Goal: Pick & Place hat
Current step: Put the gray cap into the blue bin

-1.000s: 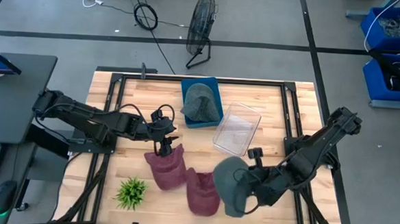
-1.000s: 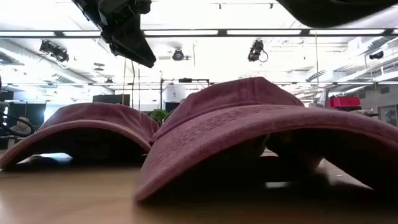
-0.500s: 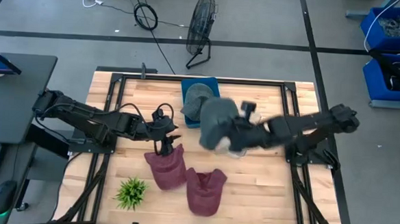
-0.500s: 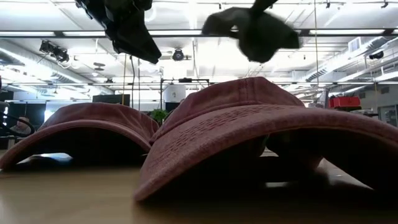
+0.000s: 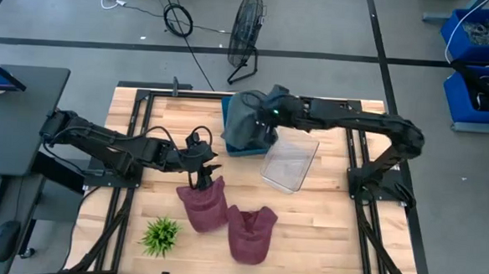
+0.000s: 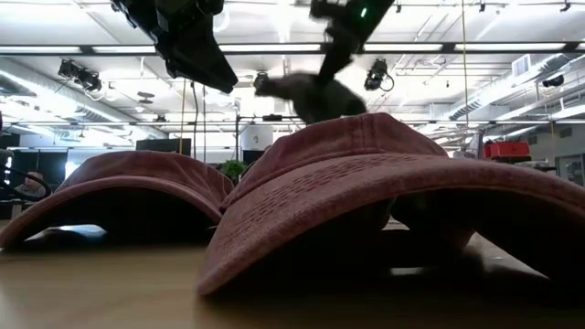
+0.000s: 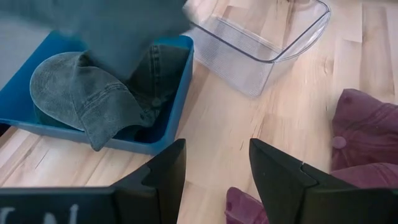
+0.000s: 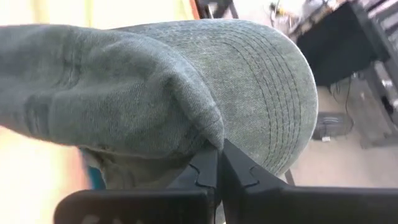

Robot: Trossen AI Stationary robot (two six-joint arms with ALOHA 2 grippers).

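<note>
My right gripper [image 5: 271, 113] is shut on a grey-green hat [image 5: 245, 116] and holds it in the air over the blue bin [image 5: 244, 152] at the table's far side. A second grey-green hat [image 7: 81, 93] lies inside that bin. Two dark red hats rest on the table on their brims, one [image 5: 203, 204] toward the left and one [image 5: 250, 233] nearer the front. My left gripper [image 5: 200, 175] is open and hovers above the far end of the left red hat, clear of it in the low view [image 6: 183, 41]. My right gripper pinches a fold of the grey-green hat's cloth [image 8: 208, 134] between its two shut fingers [image 8: 219, 165]. The hat is lifted clear and hangs below the gripper [image 6: 315, 91], over the blue bin.
A clear plastic container [image 5: 290, 159] lies right of the blue bin. A small green plant [image 5: 161, 235] stands near the front left. The black frame rails [image 5: 136, 123] run along the table's sides. Bare wood shows at the front right [image 5: 323, 233].
My right arm has swung from the table's near right side up and across toward the far edge, carrying the grey-green hat from beside the front red hat to above the blue bin. The hat stayed in its shut fingers.
</note>
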